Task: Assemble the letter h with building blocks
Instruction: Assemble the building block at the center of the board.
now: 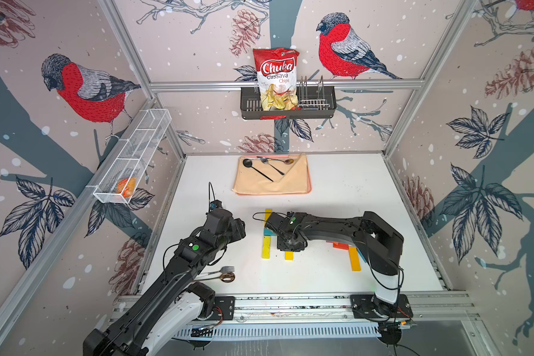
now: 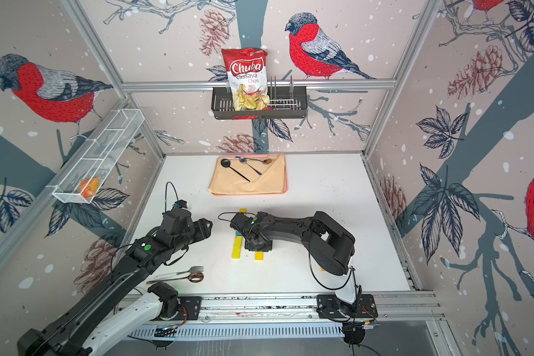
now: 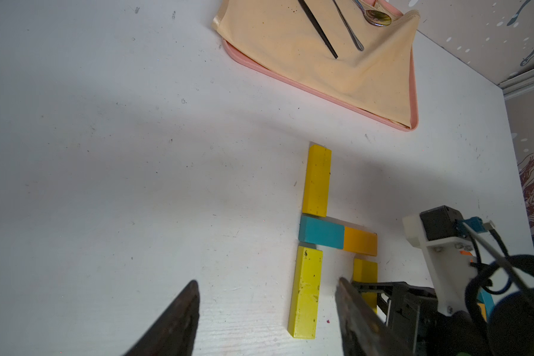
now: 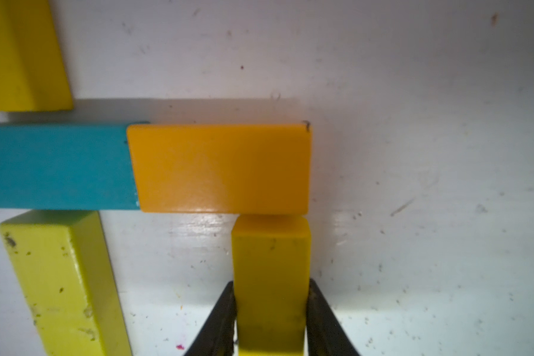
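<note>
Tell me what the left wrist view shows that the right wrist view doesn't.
Only the left wrist: the tray, cloth and spoons, and the open left gripper. Only the right wrist: the right gripper plainly shut on the leg block. Both: that leg block, the orange block, the teal block and the two yellow stem blocks.

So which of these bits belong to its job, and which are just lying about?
Job: laid blocks; yellow block in right pincer; spare blocks.
Lying about: fork; spoon; tray; cloth; chips bag; wire basket.
</note>
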Controlling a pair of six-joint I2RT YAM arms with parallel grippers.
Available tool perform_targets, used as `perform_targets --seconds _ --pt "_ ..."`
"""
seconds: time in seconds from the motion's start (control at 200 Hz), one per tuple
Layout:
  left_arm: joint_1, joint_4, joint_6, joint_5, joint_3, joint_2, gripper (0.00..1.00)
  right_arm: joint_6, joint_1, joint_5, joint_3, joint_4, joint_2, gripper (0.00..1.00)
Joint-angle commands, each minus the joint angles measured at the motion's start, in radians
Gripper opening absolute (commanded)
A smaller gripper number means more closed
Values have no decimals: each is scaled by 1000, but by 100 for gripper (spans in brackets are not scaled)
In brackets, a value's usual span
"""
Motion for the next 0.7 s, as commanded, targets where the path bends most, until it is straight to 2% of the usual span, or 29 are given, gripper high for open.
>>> perform_targets --seconds 0.0,0.445,0.55,0.69 --pt "4 22 6 4 0 -3 68 -9 -1 -6 1 5 10 36" --pt "3 25 9 11 0 0 68 -2 -13 -11 12 12 22 35" --pt "3 24 8 11 0 0 68 1 -12 -11 10 12 22 42" --pt "4 25 9 12 -1 -3 68 1 -4 -5 9 13 4 61"
